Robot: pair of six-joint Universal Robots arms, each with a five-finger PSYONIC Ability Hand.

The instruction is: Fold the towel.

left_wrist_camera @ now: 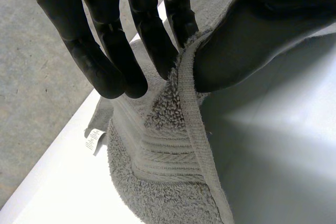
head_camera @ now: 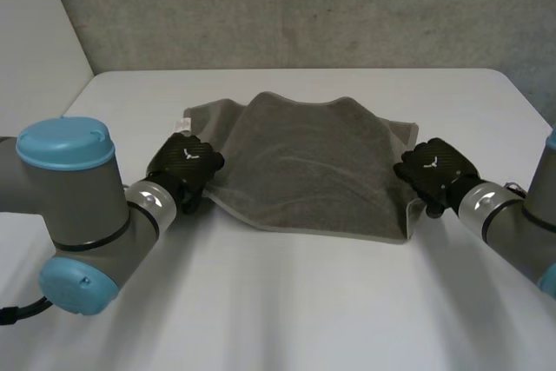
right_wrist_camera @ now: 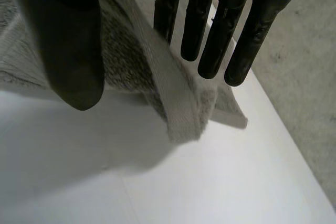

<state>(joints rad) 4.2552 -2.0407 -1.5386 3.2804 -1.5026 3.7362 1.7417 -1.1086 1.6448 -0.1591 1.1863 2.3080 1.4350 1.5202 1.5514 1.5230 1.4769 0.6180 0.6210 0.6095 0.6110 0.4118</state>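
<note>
White table (head_camera: 287, 301) carries a soft, limp towel (head_camera: 304, 171); your left hand (head_camera: 184, 162) pinches one side edge, which is a good hold.

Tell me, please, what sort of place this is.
Probably a robotics lab bench: a plain white table, a grey textured wall behind it, and one towel pinched by the left hand.

White table (head_camera: 287, 301), grey speckled surface (head_camera: 304, 6) behind.
</note>
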